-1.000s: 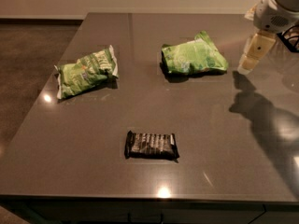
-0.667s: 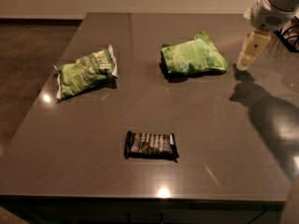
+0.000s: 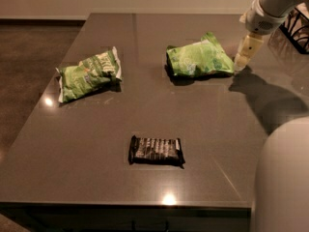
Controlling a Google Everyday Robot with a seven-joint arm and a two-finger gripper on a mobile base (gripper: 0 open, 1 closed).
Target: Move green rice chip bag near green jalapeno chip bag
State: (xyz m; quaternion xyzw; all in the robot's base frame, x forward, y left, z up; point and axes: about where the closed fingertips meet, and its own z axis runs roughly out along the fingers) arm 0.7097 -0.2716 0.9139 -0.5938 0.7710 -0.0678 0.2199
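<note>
Closest to us, in the lower right corner of the frame, is a big round pale part of the robot (image 3: 285, 178). A little farther back, low in the middle of the frame, a small dark snack bar (image 3: 157, 150) lies flat on the grey counter (image 3: 217, 129). It sits by itself, well apart from both bags. Farther back on the left side lies the green jalapeno chip bag (image 3: 89, 75), a long green bag with white ends, turned at a slant. Across from it, right of the middle and a bit farther back, lies the green rice chip bag (image 3: 198, 59), puffy and light green with a pale patch on its face. The two bags are well apart, with bare counter between them. In the upper right of the frame the arm reaches down, and the gripper (image 3: 239, 65) points its tip at the counter, just beside the right end of the green rice chip bag. The jaws are apart, but I cannot tell if the tip touches the bag.
</note>
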